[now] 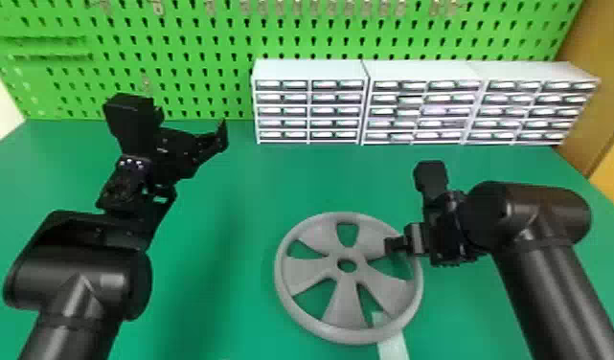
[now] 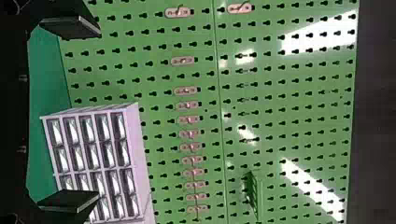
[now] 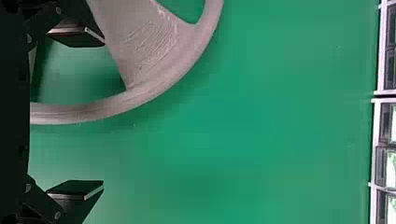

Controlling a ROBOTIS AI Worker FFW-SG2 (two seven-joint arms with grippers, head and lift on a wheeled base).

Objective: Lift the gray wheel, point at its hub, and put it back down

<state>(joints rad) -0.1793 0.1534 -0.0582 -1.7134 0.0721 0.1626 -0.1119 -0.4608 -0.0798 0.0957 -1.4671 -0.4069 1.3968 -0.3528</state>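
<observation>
Our right gripper (image 3: 103, 113) has its jaws spread wide and grips nothing: one finger is within an opening of the gray wheel (image 1: 320, 234), close beside a spoke, the other outside the rim (image 3: 154, 91), which lies between them. If the jaws close off-center, the inner finger could catch that spoke and shove the wheel sideways. Held at one side only, the wheel could, we judge, droop at its far side or twist free when lifted. It lies on the green bench (image 1: 248, 201), its near edge over a pale strip (image 1: 392, 344) that might drag along or leave it uneven when set down. Our left gripper (image 2: 98, 114), also empty with jaws wide apart, is raised over the bench; reaching for the hub (image 1: 347, 254), it could bump the wheel. We count two grippers, one wheel with five spokes and five openings, one strip, three drawer cabinets (image 1: 310, 72) and one green pegboard (image 1: 128, 29).
</observation>
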